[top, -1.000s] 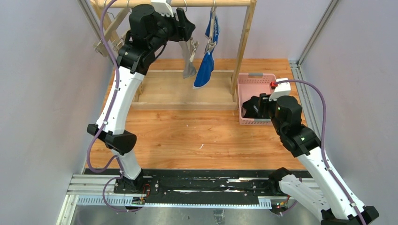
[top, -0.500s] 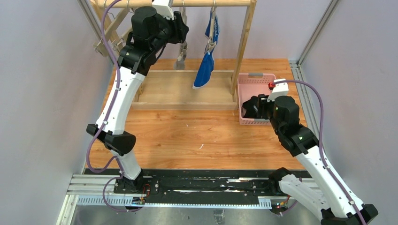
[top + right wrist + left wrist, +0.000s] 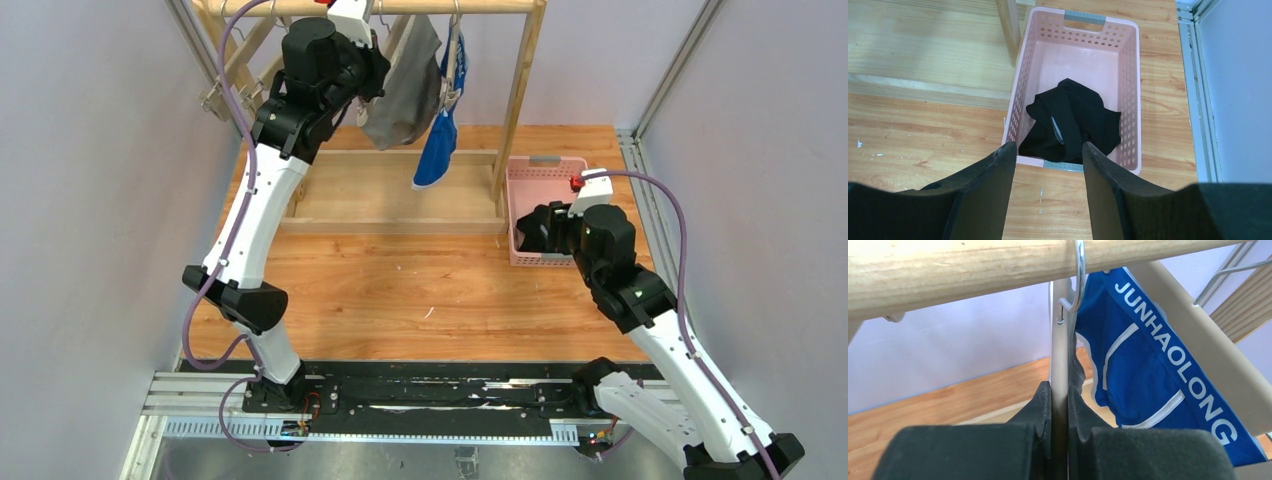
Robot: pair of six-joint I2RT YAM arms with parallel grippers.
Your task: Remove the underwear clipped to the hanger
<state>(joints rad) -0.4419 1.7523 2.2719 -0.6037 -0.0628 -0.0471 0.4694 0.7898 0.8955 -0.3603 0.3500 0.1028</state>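
Fingers of the left gripper (image 3: pixel 1059 390) are pressed tight together up under the round wooden rail (image 3: pixel 948 270), with the wooden hanger of the grey cloth briefs (image 3: pixel 1060 340) pinched between them. In the wrist view that hanger is seen edge-on, running straight up from the black pads to its metal hook (image 3: pixel 1079 270), which is looped over the rail. From the top camera the grey fabric is seen fanned out at a slant, its upper end up by the rail and its lower corner hanging free, so it's still hung on the rack.

Right next to it, the bright blue cloth briefs (image 3: pixel 1143 365) with white trim and white "JUNHAOLONG" lettering on the waistband are hung from the same rail, on the side nearer the rack's right post. They're just beside the grey pair; whether the two are touching can't be told. Nothing is gripping the blue pair.

Over on the right, the right gripper (image 3: pixel 1049 147) is held above the near end of the pink perforated plastic basket (image 3: pixel 1028 90), fingers spread apart with nothing between them. The black cloth briefs (image 3: pixel 1073 120) are crumpled in the basket, bunched toward its near wall. The basket is set on the wooden tabletop (image 3: pixel 400 280), just beside the rack's right foot.

So, one pair in the basket, two pairs still up at the rail.
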